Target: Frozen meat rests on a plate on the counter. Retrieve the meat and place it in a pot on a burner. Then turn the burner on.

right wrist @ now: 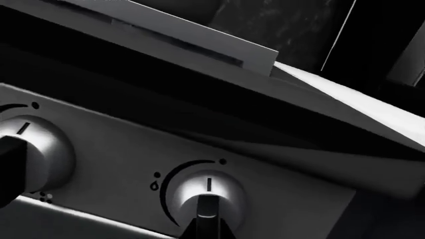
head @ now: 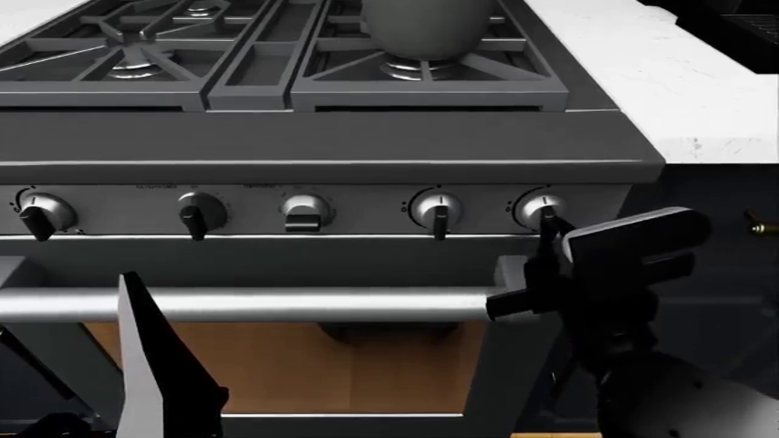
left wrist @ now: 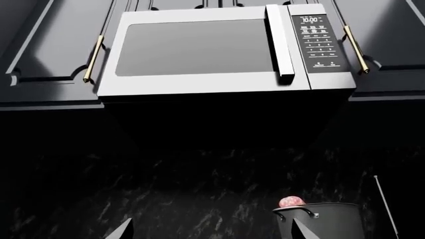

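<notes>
I see the meat (left wrist: pixel 291 201) in the pot (left wrist: pixel 325 219), which stands on the front right burner (head: pixel 420 66). My right tool (head: pixel 550 239) sits at the rightmost knob (head: pixel 537 208); whether it grips, I cannot tell. The left tool's (left wrist: pixel 211 230) fingers are spread and hold nothing.

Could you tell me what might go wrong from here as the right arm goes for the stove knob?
1. Five similar knobs sit in a row; the right gripper is at the rightmost knob, but the pot seems to stand above that knob's neighbour, so the wrong burner might light.
2. The gripper blocks the head view, so a slipped grip could go unnoticed.
</notes>
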{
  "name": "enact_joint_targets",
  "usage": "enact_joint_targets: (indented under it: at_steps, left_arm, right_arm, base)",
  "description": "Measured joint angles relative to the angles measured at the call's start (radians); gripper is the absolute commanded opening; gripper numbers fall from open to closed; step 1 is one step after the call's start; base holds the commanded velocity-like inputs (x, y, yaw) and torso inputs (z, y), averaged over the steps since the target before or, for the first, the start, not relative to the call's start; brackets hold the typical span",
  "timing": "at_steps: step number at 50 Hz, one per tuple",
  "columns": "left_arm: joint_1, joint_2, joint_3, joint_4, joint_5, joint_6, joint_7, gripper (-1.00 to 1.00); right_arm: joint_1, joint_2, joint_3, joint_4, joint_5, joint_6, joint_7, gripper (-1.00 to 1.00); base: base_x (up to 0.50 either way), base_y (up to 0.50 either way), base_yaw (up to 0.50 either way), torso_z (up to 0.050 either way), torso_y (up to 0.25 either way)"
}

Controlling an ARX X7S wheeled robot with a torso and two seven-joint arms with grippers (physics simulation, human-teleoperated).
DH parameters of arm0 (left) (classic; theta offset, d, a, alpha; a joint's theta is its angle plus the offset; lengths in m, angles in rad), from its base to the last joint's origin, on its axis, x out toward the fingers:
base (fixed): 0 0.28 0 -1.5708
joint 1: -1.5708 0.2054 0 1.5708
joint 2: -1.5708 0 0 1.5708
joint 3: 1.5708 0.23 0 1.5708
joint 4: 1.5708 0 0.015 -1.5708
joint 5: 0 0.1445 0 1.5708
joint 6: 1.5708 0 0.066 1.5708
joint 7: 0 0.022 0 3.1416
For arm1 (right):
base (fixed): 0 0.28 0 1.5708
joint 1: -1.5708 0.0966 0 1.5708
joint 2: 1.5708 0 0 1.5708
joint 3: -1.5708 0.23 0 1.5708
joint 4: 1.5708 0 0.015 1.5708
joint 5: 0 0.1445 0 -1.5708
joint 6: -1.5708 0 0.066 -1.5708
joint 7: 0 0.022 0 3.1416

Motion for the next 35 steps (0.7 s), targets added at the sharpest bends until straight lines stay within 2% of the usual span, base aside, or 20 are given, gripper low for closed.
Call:
enact_joint_targets:
  at_steps: [35]
  left_arm:
    - [0.02, 0.004, -0.021, 0.001, 0.002, -0.001, 0.009, 1.0]
  right_arm:
    - [0.052, 0.026, -0.107, -0.01, -0.181, 0.081, -0.062, -1.0]
  base:
    - [0.0, 0.0, 0.0, 0.0, -0.001]
